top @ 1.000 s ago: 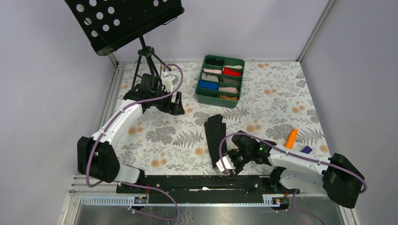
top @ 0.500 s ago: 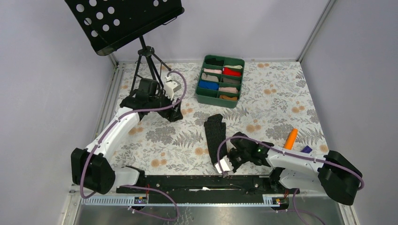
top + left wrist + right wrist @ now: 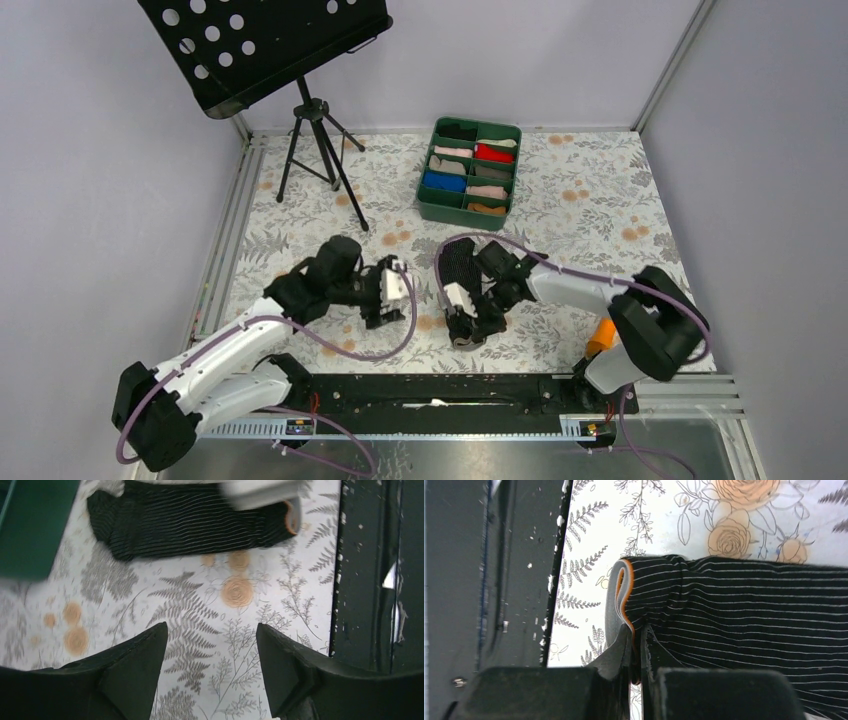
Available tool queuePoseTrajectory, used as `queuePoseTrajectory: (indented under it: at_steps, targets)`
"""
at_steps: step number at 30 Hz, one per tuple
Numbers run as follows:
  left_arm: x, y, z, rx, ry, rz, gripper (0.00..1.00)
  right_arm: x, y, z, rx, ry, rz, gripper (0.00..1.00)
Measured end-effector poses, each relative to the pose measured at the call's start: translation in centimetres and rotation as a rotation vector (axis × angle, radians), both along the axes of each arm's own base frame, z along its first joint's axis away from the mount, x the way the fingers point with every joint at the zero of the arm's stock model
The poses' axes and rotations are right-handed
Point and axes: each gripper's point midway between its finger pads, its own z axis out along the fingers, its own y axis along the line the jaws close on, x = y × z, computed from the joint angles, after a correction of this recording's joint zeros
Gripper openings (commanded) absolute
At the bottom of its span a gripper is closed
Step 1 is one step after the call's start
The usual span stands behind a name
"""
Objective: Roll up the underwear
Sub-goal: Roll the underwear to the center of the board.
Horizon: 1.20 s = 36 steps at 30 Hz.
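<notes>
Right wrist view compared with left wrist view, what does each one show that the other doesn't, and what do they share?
Only the right wrist view: the right jaws shut on the orange-lined end of the underwear, seen close up. Only the left wrist view: the left jaws open above bare mat, short of the cloth, plus a corner of a green bin at the upper left. Both: the striped black underwear, the floral mat and the black rail.

The floral table (image 3: 600, 190) carries the underwear (image 3: 455, 262), a green tray (image 3: 455, 214) and a tripod stand (image 3: 313, 108).
</notes>
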Motion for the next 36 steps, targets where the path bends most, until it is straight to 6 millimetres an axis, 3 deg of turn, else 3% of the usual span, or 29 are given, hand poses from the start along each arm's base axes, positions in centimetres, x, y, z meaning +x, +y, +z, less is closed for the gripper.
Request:
queuePoseTrajectory:
  at_steps: [6,14,21,30,36]
  targets:
    - [-2.9,-2.6,-2.5,-0.015,-0.087,-0.221,0.73,0.8,0.1,-0.1,-0.055,0.338,-0.176,0.00]
    - [-3.1,-6.4,-5.4,-0.027,-0.107,-0.355,0.69,1.4,0.0,-0.2,-0.116,0.617,-0.299,0.00]
    - [-5.1,-10.0,-6.9,-0.085,-0.057,-0.423,0.68,1.5,-0.4,-0.1,-0.127,0.665,-0.326,0.00]
    - [-6.7,-12.6,-9.2,-0.106,0.030,-0.413,0.62,1.5,-0.4,-0.1,-0.131,0.669,-0.329,0.00]
    - [-6.2,-13.6,-11.8,-0.056,0.036,-0.354,0.51,1.5,-0.4,-0.1,-0.133,0.670,-0.330,0.00]
